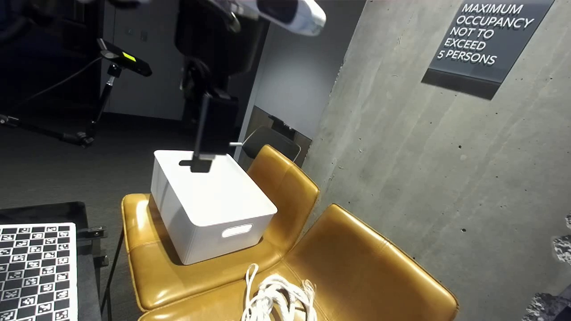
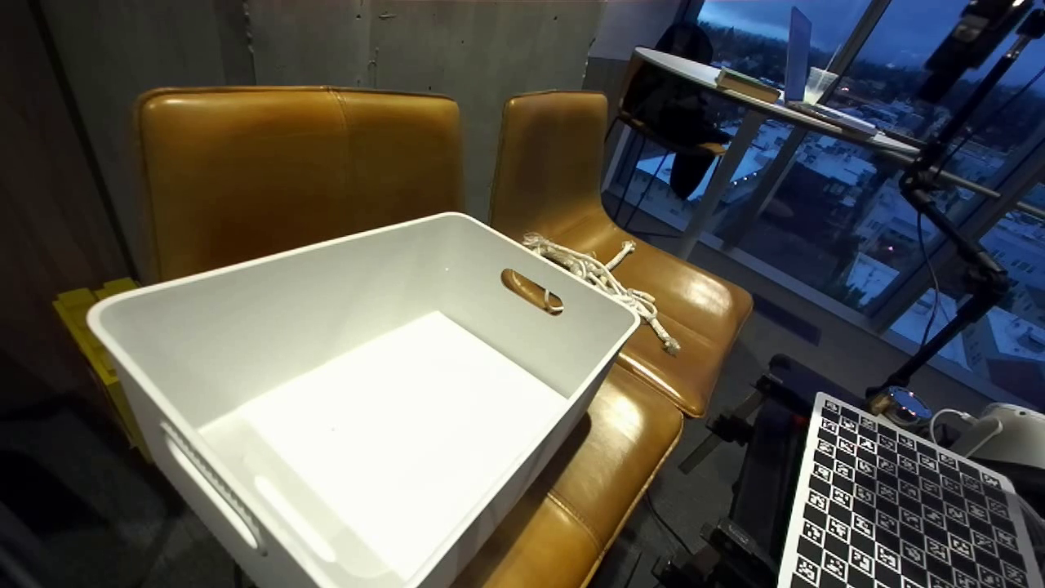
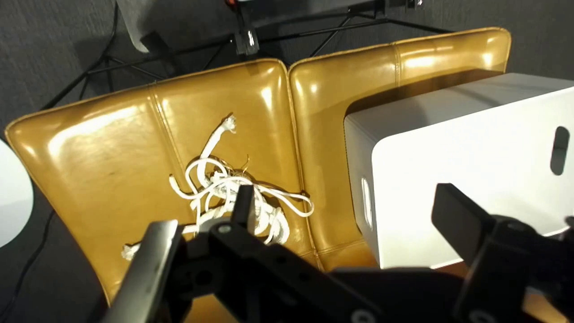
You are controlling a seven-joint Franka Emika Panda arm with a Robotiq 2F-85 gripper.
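Note:
My gripper point(image 3: 346, 204) is open in the wrist view, its two black fingers wide apart with nothing between them. Below it, one finger overlaps the view of a white rope bundle point(image 3: 279, 228) and the other that of a white bin point(image 3: 417, 110). In an exterior view the blurred gripper point(image 1: 209, 147) hangs in front of or above the bin point(image 1: 214, 245); touching cannot be judged there. Open at the top, with handle slots in its ends, the bin point(image 2: 269, 302) sits on a tan chair. The rope point(image 2: 604, 282) lies loosely coiled on the adjoining chair seat. The gripper appears partly at the top right of the other exterior view.
Two tan leather chairs point(image 3: 112, 179) stand side by side against a concrete wall point(image 1: 401, 169). A checkered marker board point(image 1: 38, 272) is close by on a dark stand. A camera on an arm point(image 1: 127, 58) rises behind. A yellow object point(image 2: 90, 335) is beside the bin.

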